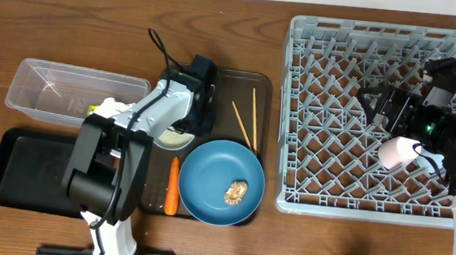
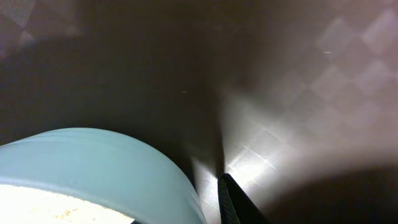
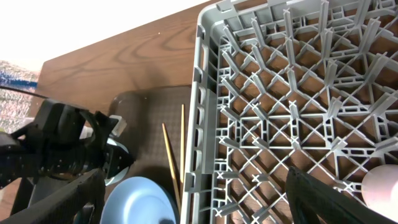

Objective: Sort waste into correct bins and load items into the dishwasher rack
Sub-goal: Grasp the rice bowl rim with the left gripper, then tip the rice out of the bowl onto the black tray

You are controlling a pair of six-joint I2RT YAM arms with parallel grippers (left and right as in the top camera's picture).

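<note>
Pale bowl [image 2: 93,162], rice [image 2: 50,211] inside, fills the left wrist view's lower corner. It sits on the brown tray's [image 1: 244,84] left half. One finger of the left gripper [image 1: 192,121] stands just beside its wall; whether the jaws are clamped on it I cannot tell.

The step looks like taking the bowl to empty it into the clear tub [image 1: 44,80] left of the tray. That calls for a firm pinch and a level lift over the tray's lip.

On the tray, the plate [image 1: 216,171] and carrot [image 1: 173,187] crowd the bowl's near side.

Right of the tray, the right gripper [image 3: 196,202] hangs over the rack [image 1: 285,107], fingers wide apart and empty, with the pink cup [image 1: 398,151] in the rack just beside it.
</note>
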